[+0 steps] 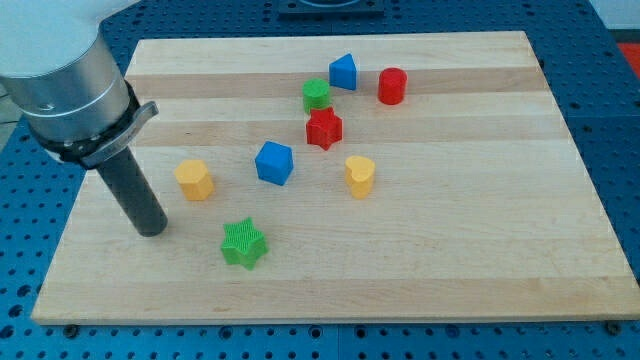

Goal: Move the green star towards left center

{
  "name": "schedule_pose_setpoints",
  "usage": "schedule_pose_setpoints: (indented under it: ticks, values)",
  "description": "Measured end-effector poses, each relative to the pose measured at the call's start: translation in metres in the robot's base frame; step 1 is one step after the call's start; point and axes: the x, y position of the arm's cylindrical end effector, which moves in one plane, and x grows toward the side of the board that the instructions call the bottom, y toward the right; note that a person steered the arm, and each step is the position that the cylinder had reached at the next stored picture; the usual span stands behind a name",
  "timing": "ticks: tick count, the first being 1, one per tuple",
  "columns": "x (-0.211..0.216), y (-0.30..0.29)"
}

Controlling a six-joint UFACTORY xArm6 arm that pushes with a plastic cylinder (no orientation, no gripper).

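The arm comes in from the view's top left; its thick grey body narrows into a straight dark rod, which leans a little toward the view's right as it goes down; my tip (151,231) stands on the wooden bench (480,260) near its left edge, about two thirds of the way down; there is no hand on this arm, only the rod, so nothing is held and nothing can open or close. The green star (244,243) lies to the right of my tip and slightly lower in the view, near it but apart, with bare wood between them; the star is bright green, it lies flat, its top face has fine ridges, and its points are short and rounded; it is the block closest to the view's bottom. An orange block (194,179), hexagonal in form, lies above the tip and a bit to the right, also not touching it. A blue cube (274,163) lies near the middle of the bench; right of it is a yellow block (360,176), whose shape looks like a heart; above these a red star (323,128) lies just below a green cylinder-like block (316,95); a blue block (343,72) and a red cylinder (392,86) are closest to the view's top; the exact shape of that blue block I cannot tell.
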Motion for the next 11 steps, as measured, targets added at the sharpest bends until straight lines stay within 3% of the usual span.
schedule_pose_setpoints:
  ticks: [1,2,4,6,7,9,10,11]
  values:
    - [0.079,0.019]
    - [0.086,0.047]
    - [0.064,0.18]
    - [0.01,0.103]
    - [0.003,0.041]
    - [0.041,0.037]
    - [0.042,0.014]
    - [0.013,-0.012]
